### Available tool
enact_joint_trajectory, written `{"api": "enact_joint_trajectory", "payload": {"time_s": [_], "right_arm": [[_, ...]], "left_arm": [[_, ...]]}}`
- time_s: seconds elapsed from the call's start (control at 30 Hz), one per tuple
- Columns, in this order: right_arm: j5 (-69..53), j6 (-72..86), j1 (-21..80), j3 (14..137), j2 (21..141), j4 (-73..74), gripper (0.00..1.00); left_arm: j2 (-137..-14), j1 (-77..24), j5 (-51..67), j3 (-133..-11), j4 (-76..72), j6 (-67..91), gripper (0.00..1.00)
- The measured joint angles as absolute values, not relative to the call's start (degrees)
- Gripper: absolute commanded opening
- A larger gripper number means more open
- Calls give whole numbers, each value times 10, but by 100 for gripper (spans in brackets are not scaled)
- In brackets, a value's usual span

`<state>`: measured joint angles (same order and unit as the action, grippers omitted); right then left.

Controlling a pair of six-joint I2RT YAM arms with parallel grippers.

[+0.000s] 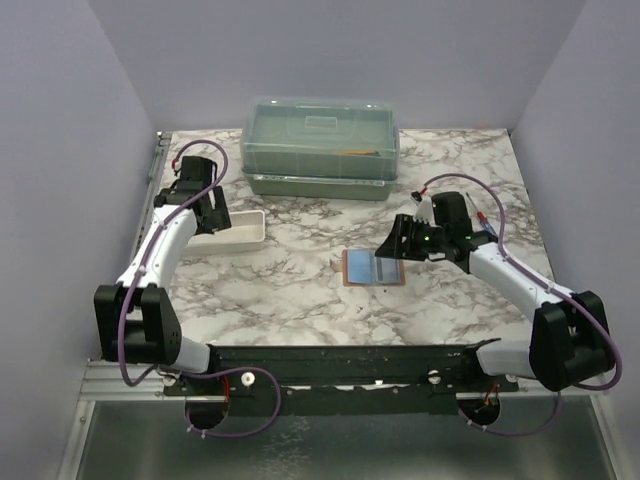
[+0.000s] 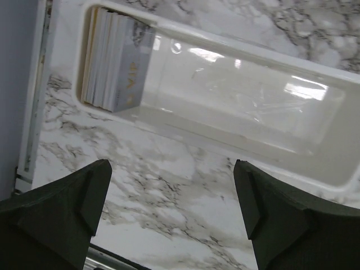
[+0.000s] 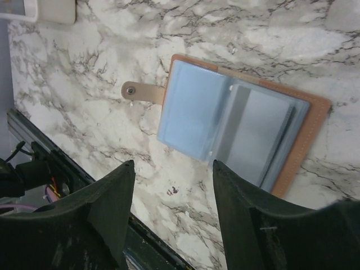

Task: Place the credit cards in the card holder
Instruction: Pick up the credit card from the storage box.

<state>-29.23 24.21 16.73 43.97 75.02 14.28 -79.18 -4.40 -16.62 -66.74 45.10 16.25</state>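
Left tool (image 2: 171, 185) gaping near tray (image 2: 242, 112); right tool (image 3: 172, 180) parted near card holder (image 3: 236, 118); both empty.

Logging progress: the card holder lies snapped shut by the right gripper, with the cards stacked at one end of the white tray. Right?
No: the card holder lies open, pockets up, in the right wrist view. The rest holds: right gripper by it, cards stacked at one end of the white tray.

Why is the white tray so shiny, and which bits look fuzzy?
Left wrist view: glare makes bright patches on the tray; the close claw fingers look blurry. Right wrist view: wallet sharp, claw fingers dark and soft. Top view: even light, faint shadows.
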Motion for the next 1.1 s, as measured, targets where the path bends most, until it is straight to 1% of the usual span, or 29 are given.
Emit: {"api": "enact_joint_trajectory", "payload": {"time_s": [0.23, 0.37, 0.53, 0.67, 0.77, 0.83, 0.9, 1.1], "right_arm": [[-283, 246, 251, 439, 744, 147, 64], [-284, 249, 257, 434, 726, 146, 66], [-283, 253, 258, 423, 709, 142, 66], [-279, 253, 258, 423, 705, 142, 66], [-279, 253, 258, 423, 704, 142, 66], [-279, 253, 258, 423, 704, 142, 66], [-279, 254, 258, 422, 704, 142, 66], [-279, 255, 258, 422, 704, 136, 65]], "left_arm": [[-902, 0, -231, -696, 449, 120, 99], [-945, 22, -259, -715, 439, 97, 99], [-1012, 54, -280, -760, 428, 82, 96], [-1055, 66, -291, -783, 426, 76, 91], [-1076, 68, -301, -783, 427, 74, 85], [-1084, 69, -307, -783, 427, 75, 80], [-1088, 70, -316, -783, 428, 75, 77], [-1088, 71, -327, -783, 429, 76, 74]]}}
